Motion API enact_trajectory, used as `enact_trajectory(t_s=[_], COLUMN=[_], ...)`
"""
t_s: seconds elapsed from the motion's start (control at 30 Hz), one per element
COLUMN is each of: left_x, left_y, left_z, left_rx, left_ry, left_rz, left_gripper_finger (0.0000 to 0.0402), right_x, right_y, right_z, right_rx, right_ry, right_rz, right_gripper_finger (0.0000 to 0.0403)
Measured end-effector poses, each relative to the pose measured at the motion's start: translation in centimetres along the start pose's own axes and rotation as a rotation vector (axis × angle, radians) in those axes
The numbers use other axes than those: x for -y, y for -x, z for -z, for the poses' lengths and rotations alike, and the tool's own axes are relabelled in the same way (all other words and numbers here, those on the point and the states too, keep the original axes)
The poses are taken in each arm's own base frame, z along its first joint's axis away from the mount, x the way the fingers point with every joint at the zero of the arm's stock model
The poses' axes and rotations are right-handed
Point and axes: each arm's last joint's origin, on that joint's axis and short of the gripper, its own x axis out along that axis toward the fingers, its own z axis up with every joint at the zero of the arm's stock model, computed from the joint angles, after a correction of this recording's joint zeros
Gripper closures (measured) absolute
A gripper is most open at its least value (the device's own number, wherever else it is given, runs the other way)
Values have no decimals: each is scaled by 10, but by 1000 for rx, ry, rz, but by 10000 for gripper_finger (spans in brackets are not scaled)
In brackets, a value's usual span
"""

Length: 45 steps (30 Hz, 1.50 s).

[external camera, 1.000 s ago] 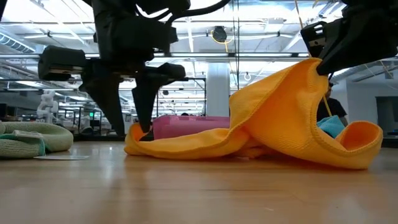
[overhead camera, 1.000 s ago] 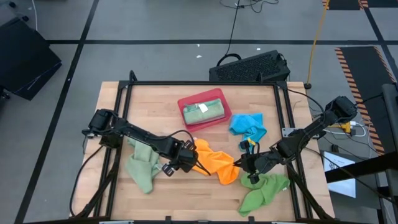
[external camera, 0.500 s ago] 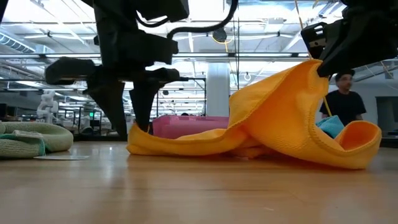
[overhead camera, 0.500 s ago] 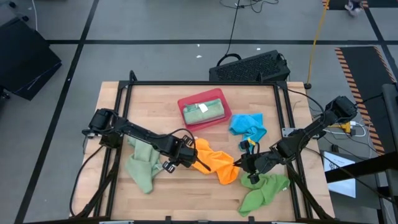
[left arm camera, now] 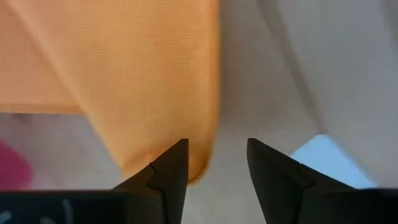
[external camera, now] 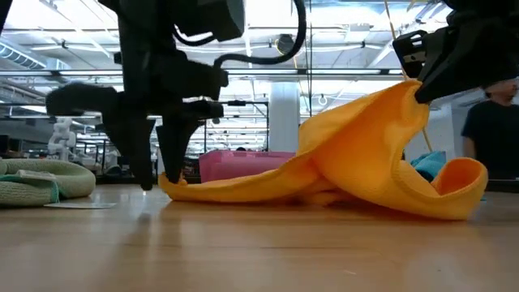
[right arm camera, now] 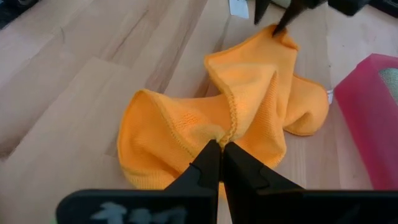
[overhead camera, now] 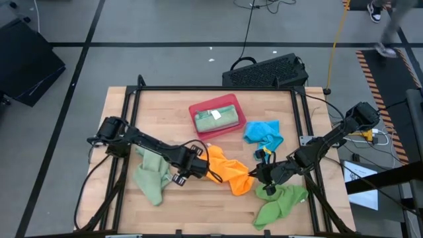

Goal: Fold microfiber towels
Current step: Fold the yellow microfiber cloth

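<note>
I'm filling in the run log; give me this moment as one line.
right gripper: shut on orange towel, edge lifted | left gripper: open at towel's other corner, not gripping | phase: spreading

The left gripper (left arm camera: 214, 163) looks straight down at the pale wooden table top (left arm camera: 280, 62), its two dark pointed fingers (left arm camera: 168, 171) standing apart with a clear gap between their tips. An orange microfiber towel (left arm camera: 124, 68) with a fine woven texture spreads over the table ahead of the fingers, and one rounded corner of it reaches down to the tip of one finger, lying just beside it and partly in the gap. A blurred pink patch (left arm camera: 12, 171) shows at one edge, and a pale blue-white patch (left arm camera: 323, 155) lies beside the other finger.
</note>
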Motion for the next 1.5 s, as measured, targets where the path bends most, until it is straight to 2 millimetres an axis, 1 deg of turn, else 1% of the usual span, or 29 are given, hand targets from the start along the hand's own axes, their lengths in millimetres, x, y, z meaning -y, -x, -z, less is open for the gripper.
enact_trajectory(t_s=[0.13, 0.23, 0.47, 0.53, 0.63, 0.73, 0.8, 0.97, 1.07, 1.13, 1.2, 1.3, 1.5], left_x=[2, 6, 11, 11, 14, 20, 21, 14, 10, 9, 9, 6, -4], left_y=[6, 9, 9, 10, 11, 11, 11, 11, 11, 12, 12, 11, 9], left_z=[4, 9, 6, 7, 6, 3, 3, 3, -7, -13, -16, -13, -3], left_rx=[-24, -76, -70, -90, -107, -100, -94, -86, 12, 75, 99, 84, 21], left_ry=[74, 111, 91, 71, -27, -122, -141, -96, -77, -100, -142, -178, -152], left_rz=[25, 19, -19, -85, -162, -171, -169, -192, -218, -234, -239, -198, -122], left_gripper_finger=[238, 238, 238, 238, 238, 238, 238, 238, 238, 238, 238, 238, 238], right_x=[0, 0, 0, 0, -2, -3, -3, -3, -3, -3, -3, -3, -3], right_y=[0, 0, 0, 0, 0, 0, 0, 1, 1, 1, 1, 1, 1], right_z=[1, 1, 1, 2, 3, 4, 6, 10, 10, 11, 11, 11, 11], right_rx=[-11, -12, -13, -17, -35, -44, -58, -102, -105, -106, -107, -108, -114], right_ry=[2, 2, 16, 18, 23, 18, 20, 39, 46, 49, 53, 54, 56], right_rz=[0, 1, 0, -12, -86, -107, -106, -104, -104, -104, -105, -128, -131], right_gripper_finger=[399, 399, 399, 399, 399, 399, 399, 399, 399, 399, 399, 399, 399])
